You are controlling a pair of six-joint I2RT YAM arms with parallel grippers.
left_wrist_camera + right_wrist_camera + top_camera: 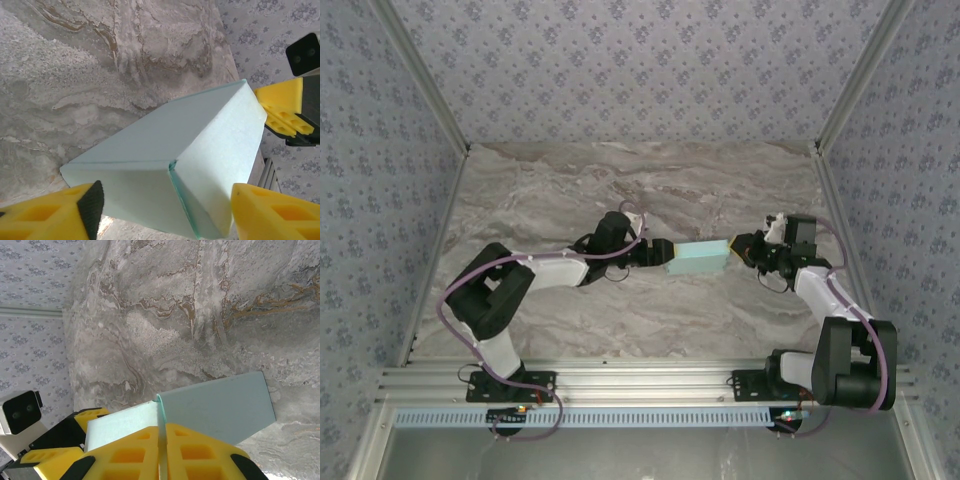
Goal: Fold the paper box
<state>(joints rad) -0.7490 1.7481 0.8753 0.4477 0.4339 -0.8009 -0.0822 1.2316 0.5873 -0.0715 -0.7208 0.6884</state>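
**Box held between two grippers at mid-table**

The paper box (697, 258) is a small light-turquoise rectangular block over the marbled table (620, 190), a little right of centre, lying lengthwise between the two arms. The right gripper (162, 450) has its yellow fingers (200, 457) pressed together on a thin card edge at the box's right end, with one flat panel (215, 410) reaching out past them. The left gripper (165, 200) straddles the other end. Its black pad (92, 205) sits against the box's lower edge and its other finger (270, 212) is just beside the side face. I cannot tell whether it is squeezing the box yet.
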